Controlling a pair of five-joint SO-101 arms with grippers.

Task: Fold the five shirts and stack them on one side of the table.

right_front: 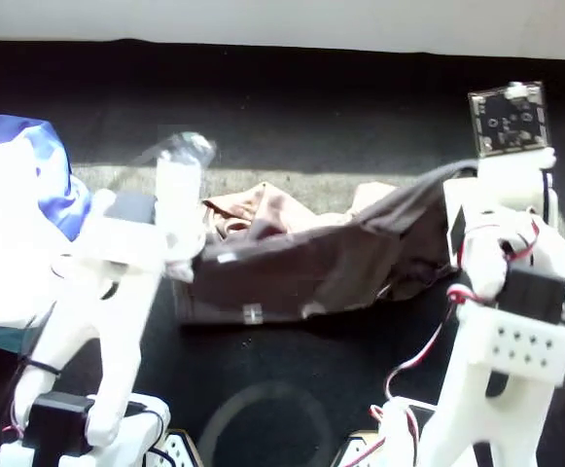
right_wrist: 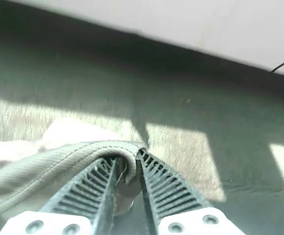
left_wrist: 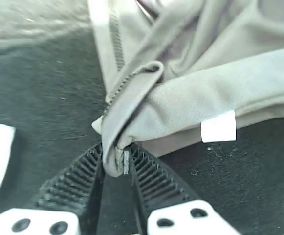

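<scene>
A dark brown-grey shirt (right_front: pixel 301 263) lies stretched across the middle of the dark table, partly folded, with a small white tag (left_wrist: pixel 218 126) on it. My left gripper (left_wrist: pixel 117 164) is shut on a bunched edge of the shirt (left_wrist: pixel 190 93) at its left end, by the left arm (right_front: pixel 165 209). My right gripper (right_wrist: pixel 127 171) is shut on a fold of the same shirt (right_wrist: pixel 58 161), lifted above the table at the right arm (right_front: pixel 501 195). A sunlit, lighter tan part of the same shirt lies crumpled behind the rest.
A pile of white and blue cloth (right_front: pixel 19 195) sits at the left edge. A sunlit strip (right_front: pixel 292 180) crosses the table behind the shirt. The arm bases (right_front: pixel 97 428) stand at the near edge, with red and white cables (right_front: pixel 428 350) by the right one.
</scene>
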